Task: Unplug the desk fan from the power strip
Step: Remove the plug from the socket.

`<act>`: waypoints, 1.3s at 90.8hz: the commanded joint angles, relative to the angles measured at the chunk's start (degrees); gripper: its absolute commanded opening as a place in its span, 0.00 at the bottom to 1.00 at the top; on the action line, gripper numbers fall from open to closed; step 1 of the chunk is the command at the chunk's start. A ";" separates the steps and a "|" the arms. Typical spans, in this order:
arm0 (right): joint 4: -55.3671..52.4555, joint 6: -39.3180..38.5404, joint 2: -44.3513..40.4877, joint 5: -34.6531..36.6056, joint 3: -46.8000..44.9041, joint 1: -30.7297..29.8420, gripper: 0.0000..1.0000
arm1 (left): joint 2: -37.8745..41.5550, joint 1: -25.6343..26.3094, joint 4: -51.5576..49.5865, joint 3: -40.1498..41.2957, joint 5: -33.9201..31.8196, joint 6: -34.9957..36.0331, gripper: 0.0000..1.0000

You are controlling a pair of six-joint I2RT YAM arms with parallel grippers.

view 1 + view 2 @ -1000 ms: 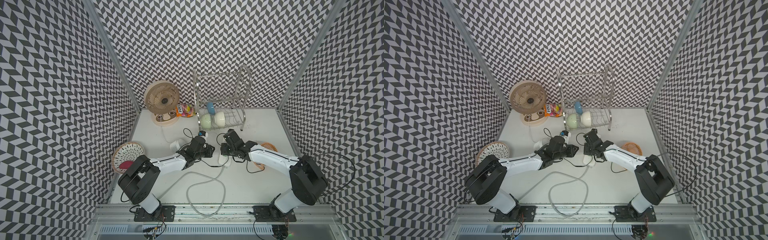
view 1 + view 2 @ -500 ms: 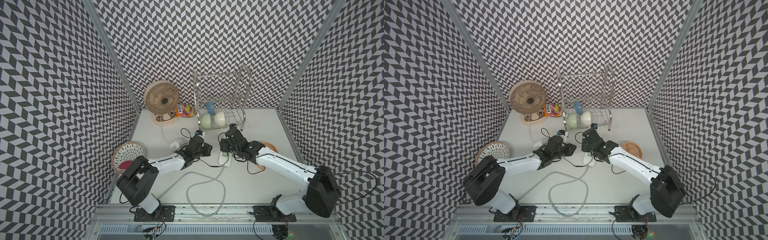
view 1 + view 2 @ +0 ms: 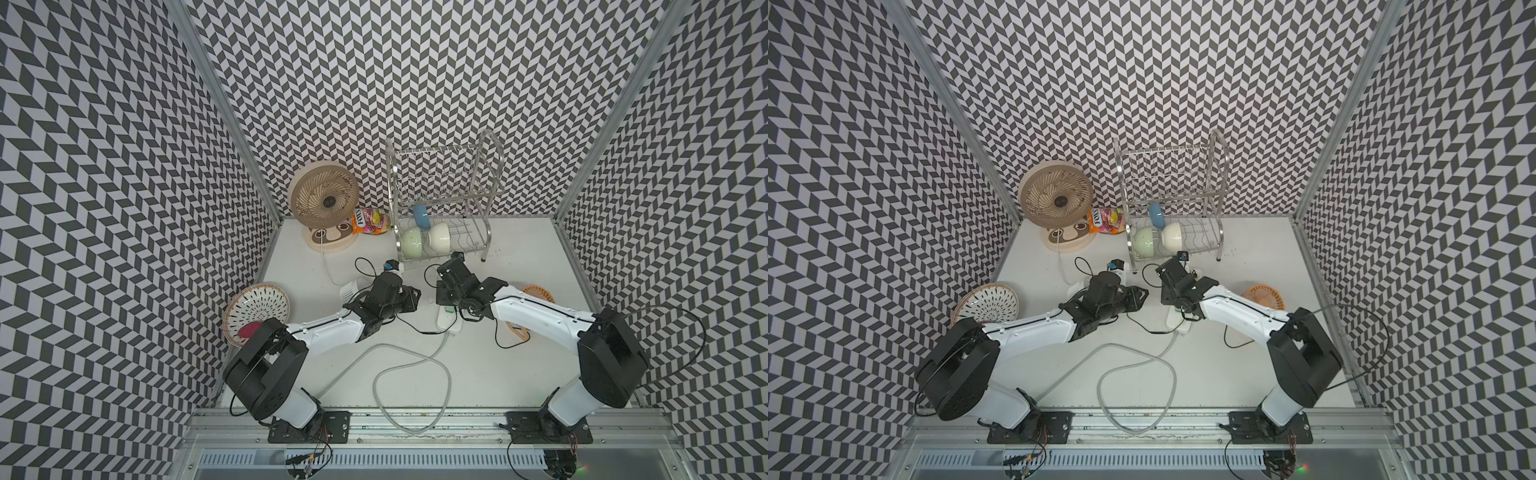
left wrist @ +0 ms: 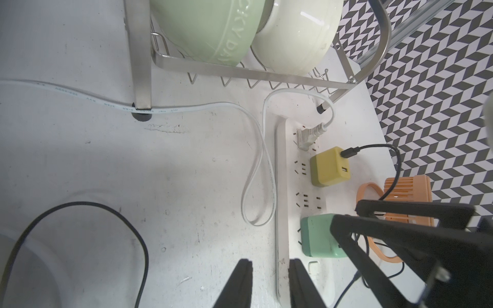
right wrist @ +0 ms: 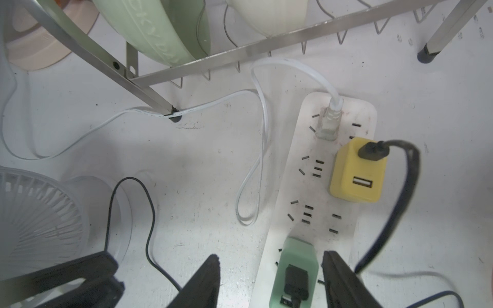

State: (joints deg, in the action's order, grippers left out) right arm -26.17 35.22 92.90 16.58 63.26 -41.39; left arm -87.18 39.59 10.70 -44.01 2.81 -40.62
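The left gripper [image 4: 270, 264], jaws slightly apart and empty, straddles 1 long edge of the long flat white plastic power strip [image 4: 289, 173]. The right gripper [image 5: 270, 256], jaws wide, flanks a mint-green adapter [image 5: 296, 256], with a wide gap on 1 side. Beyond them sit a yellow cube charger [image 5: 354, 173] and a white flat plug [image 5: 329, 122].

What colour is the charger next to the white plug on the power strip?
The charger is yellow, clearest in the right wrist view.

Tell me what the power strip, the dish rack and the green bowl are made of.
Power strip: probably moulded plastic, matt white, scuffed. Dish rack: metal, likely stainless steel, brushed silvery bars. Green bowl: seemingly glazed ceramic, glossy with embossed letters.
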 commanded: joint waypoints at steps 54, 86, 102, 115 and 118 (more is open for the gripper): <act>0.66 2.36 2.73 -0.36 -2.13 0.17 0.47 | 0.52 -0.22 -1.73 -0.27 -0.06 1.00 0.34; 1.15 -0.13 3.97 -0.48 -0.47 -0.24 0.24 | 0.91 -0.30 -2.09 0.23 -0.52 0.98 0.34; 3.36 -4.42 4.37 -4.00 -0.09 -1.07 0.05 | 0.63 -0.53 -1.85 0.16 -0.24 0.72 0.35; 5.51 -9.67 5.09 -8.72 0.37 -2.13 0.00 | 0.17 -1.36 -1.10 0.27 0.90 0.22 0.38; 6.12 -10.81 5.09 -9.77 0.37 -2.33 0.00 | -0.12 -1.59 -0.78 0.19 1.23 0.19 0.39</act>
State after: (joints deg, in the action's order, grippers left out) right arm -25.26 30.09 96.92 13.02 61.87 -42.00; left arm -87.20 38.85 8.91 -44.01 2.94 -40.51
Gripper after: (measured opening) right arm 0.282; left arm 0.379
